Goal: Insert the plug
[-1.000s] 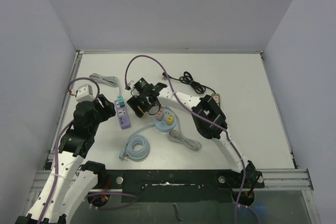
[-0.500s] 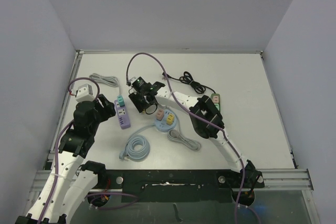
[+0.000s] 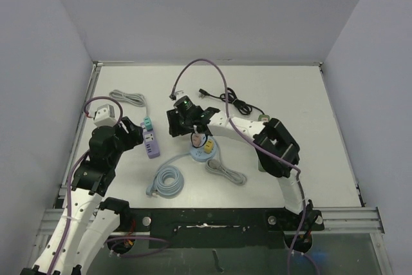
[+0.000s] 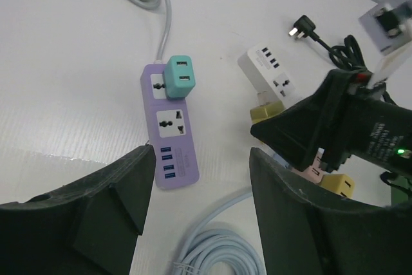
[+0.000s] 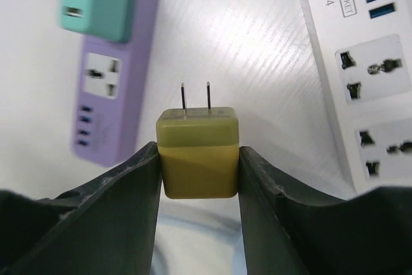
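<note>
My right gripper (image 5: 199,159) is shut on the plug (image 5: 199,152), an olive-yellow cube whose two prongs point away from the wrist. The plug hangs above the table between the purple power strip (image 5: 106,101) on the left and the white power strip (image 5: 360,88) on the right. In the left wrist view the plug (image 4: 262,114) sits just below the white strip (image 4: 270,78). From above, the right gripper (image 3: 183,123) hides both. A teal adapter (image 3: 147,123) is plugged into the purple strip (image 3: 151,145). My left gripper (image 3: 132,133) is open beside that strip, its jaws (image 4: 203,185) holding nothing.
A round blue strip (image 3: 203,154) holds a pink plug (image 3: 196,138) and a yellow one (image 3: 207,147). A coiled pale blue cable (image 3: 167,180) lies near the front. A black cord (image 3: 238,102) and a grey cord (image 3: 129,98) lie farther back, and another grey cord (image 3: 225,172) at right.
The right arm has swung its elbow to the right, and its gripper has risen. The left arm has not moved.
</note>
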Robot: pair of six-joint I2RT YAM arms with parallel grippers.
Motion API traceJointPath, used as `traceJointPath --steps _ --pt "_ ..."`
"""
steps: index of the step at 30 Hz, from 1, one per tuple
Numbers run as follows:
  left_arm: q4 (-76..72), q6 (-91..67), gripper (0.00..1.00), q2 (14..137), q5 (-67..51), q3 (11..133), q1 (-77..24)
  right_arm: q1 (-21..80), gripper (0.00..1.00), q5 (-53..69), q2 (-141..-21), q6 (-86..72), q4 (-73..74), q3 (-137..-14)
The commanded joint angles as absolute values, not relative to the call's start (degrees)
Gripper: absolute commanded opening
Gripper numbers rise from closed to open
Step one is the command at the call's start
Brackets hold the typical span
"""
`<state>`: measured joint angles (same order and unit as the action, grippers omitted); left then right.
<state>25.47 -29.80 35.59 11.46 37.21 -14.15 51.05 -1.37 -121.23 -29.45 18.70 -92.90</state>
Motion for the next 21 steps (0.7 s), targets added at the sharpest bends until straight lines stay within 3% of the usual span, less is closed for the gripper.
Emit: traceJointPath --steps 1,15,21 --pt "17.7 -29.9 0.59 32.5 5.5 35.8 -14.2 51.3 0.39 -0.9 -106.0 -45.6 1.8 -86.0" --pt "-11.1 -37.7 0.58 34.7 -19.8 28.5 -14.7 51.4 0.39 -5.5 -87.2 -76.9 -19.6 -61.9" --pt "-19.2 -37.1 0.57 36.8 -14.0 26.0 -19.2 52.1 0.39 -12.6 -83.2 -84.2 -20.3 -57.4"
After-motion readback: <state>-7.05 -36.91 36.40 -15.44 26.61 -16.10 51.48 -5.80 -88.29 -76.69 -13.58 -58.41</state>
